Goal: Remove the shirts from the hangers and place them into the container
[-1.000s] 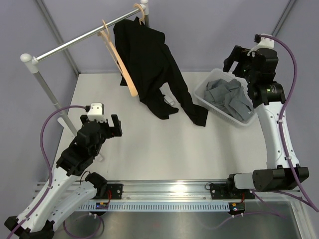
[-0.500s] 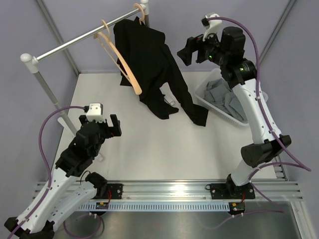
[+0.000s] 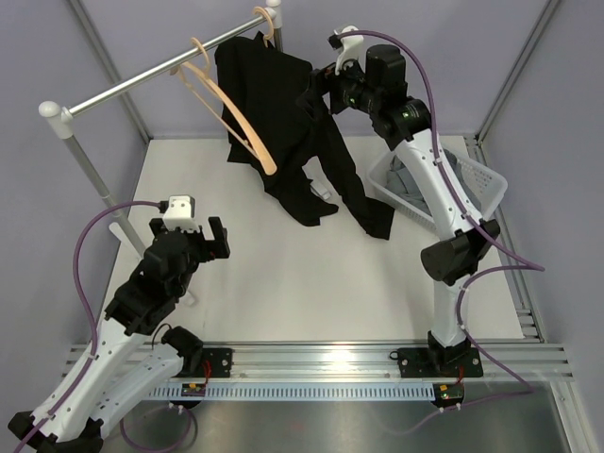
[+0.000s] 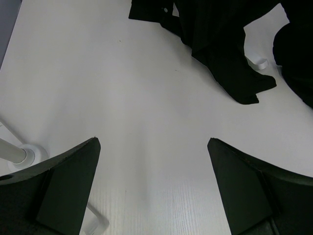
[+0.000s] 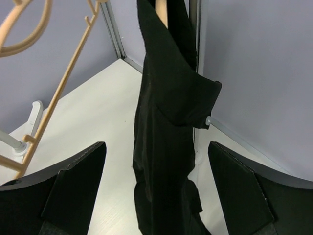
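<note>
A black shirt (image 3: 278, 113) hangs from a tan wooden hanger (image 3: 268, 21) on the rail, its sleeves trailing onto the table. Beside it hangs a second, bare hanger (image 3: 234, 113). My right gripper (image 3: 317, 90) is raised at the shirt's right shoulder, open. In the right wrist view the black shirt (image 5: 166, 103) hangs just ahead between the spread fingers of the right gripper (image 5: 155, 144), with the bare hanger (image 5: 63, 83) to the left. The white container (image 3: 489, 177) stands at the right, partly behind my right arm. My left gripper (image 3: 189, 245) (image 4: 152, 142) hovers open over bare table.
The grey metal rail (image 3: 151, 74) crosses the back left on a white post (image 3: 80, 156); its foot (image 4: 22, 154) shows by my left fingers. The black shirt's hem (image 4: 230, 73) lies on the table ahead of the left gripper.
My right arm has swung left, from above the container to the black shirt's shoulder. The bare hanger has swayed a little. The left arm has not moved.
</note>
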### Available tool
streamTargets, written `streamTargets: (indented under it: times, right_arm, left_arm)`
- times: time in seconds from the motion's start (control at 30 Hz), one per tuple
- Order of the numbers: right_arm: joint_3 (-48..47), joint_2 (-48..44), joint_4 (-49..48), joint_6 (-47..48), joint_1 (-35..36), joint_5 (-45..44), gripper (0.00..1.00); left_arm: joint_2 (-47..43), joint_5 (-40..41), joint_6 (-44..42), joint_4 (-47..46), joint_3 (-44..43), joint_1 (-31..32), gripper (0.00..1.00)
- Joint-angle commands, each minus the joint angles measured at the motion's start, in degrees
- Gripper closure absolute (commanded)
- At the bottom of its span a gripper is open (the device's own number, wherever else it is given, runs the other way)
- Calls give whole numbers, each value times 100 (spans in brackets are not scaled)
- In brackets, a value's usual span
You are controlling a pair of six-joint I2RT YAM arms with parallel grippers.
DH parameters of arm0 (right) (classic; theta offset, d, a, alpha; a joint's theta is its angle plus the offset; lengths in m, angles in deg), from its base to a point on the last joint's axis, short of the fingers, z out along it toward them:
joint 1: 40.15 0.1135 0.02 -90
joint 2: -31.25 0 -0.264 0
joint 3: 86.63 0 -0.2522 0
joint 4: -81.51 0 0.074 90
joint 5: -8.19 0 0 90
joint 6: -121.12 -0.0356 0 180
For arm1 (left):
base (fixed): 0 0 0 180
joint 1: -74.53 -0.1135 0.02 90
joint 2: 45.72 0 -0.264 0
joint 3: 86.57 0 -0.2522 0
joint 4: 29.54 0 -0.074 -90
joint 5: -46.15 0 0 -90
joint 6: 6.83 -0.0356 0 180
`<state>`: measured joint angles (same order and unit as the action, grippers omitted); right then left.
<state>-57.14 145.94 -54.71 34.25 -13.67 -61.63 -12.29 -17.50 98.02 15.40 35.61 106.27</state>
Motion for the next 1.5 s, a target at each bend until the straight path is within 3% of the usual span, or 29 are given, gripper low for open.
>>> streamTargets:
  times: [0.0,0.33,0.43,0.57,0.7,0.8,1.47]
  right_arm:
    - [-335,149,-84,-41,15,-120,10]
    - [-537,571,-295,12,59,82,32]
    - [-546,624,-444,20,77,56,50]
    - [-546,607,-602,12,103,30,65]
    - [-537,519,-717,3,121,3,89]
    - [-458,344,-822,-32,156,-23,99]
    - [983,-1326,-1727,-261,165,196,100]
  left_arm:
    - [-30,81,-53,-174,20,-11,1]
    - [-38,63,-52,-174,20,-19,1]
    - [-38,72,-53,-174,28,-19,1]
    - [-38,63,-53,-174,28,-11,1]
    - [-38,63,-61,-173,28,-19,1]
    - [-47,63,-61,-174,20,-19,1]
    - [-47,90,-79,-173,28,-19,1]
